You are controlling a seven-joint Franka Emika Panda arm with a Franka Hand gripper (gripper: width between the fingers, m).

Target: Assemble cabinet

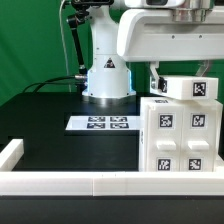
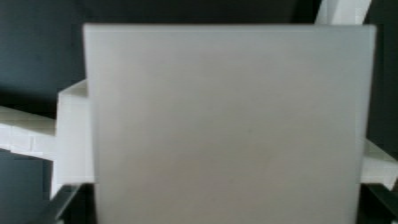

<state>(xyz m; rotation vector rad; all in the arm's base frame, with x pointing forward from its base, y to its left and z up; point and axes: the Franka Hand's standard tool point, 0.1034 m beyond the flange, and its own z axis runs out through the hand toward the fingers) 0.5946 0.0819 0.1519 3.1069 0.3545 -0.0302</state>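
The jaws stand wide astride a white tagged block atop the cabinet; grip cannot be told.

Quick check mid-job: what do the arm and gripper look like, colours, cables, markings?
The arm is glossy white with bulky rounded links, on a flared white base bearing a small dark mark. Black cables hang at the exterior view's left of it. The gripper shows dark fingers under a white body.
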